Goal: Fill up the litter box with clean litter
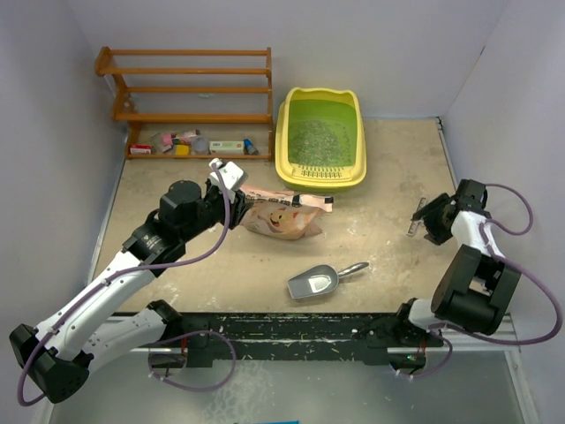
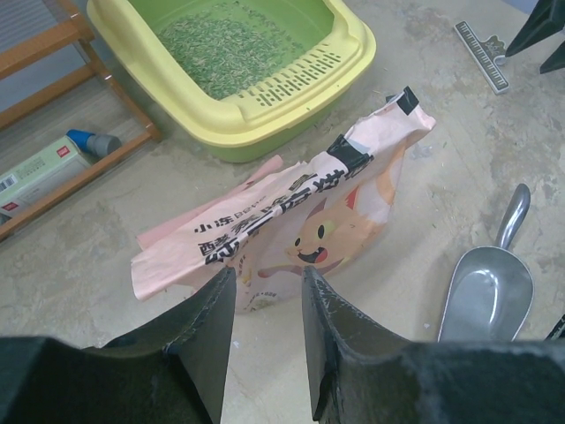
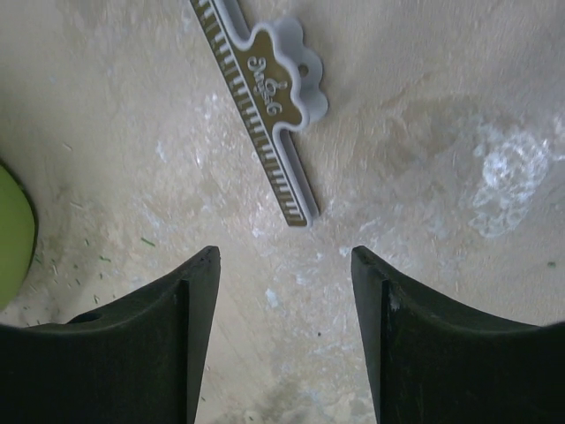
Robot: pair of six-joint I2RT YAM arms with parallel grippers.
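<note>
Overhead and left-wrist views share the litter box (image 1: 320,175)

A pink printed plastic bag (image 1: 281,216) stands upright, a grey metal scoop (image 1: 313,283) near it. A brown wooden shelf rack (image 1: 190,88) stands back left, holding small boxes (image 1: 227,146).

Premises were a robot test cell. Plain white partition walls (image 1: 397,44) enclosed a scuffed beige tabletop (image 1: 380,177); a black mounting rail (image 1: 291,329) ran along its front edge, and a brown wooden slatted shelf rack (image 1: 190,84) stood beyond it.
</note>
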